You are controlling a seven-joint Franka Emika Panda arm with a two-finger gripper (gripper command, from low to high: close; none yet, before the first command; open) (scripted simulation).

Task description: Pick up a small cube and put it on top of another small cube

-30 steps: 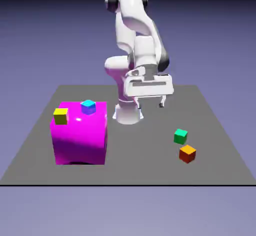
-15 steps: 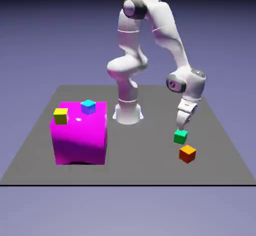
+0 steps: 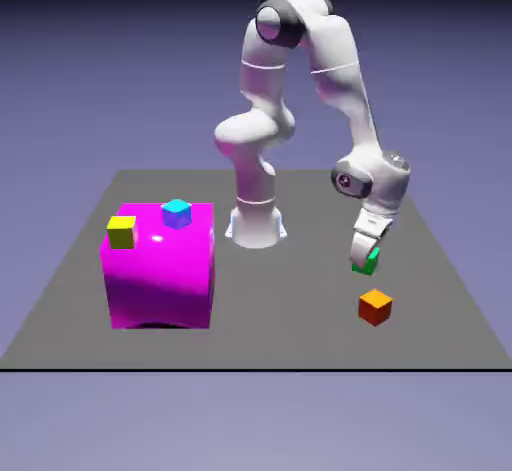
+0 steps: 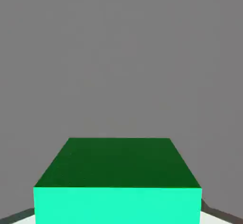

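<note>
Green cube (image 3: pixel 370 265) sat gripped between my jaws, at twelve o'clock from the orange cube (image 3: pixel 375 308) in the exterior view, and I judged a slow, level, vertical lift best before any sideways travel.

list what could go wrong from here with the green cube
The end effector is closed on the green cube, and the orange cube sits close by, so a low sideways move might knock it.

If the orange cube is the target, its top is small, so a slightly off-centre release could let the green cube tip off.

The yellow cube and blue cube rest on the curved magenta block; a bump there could roll them off.
</note>
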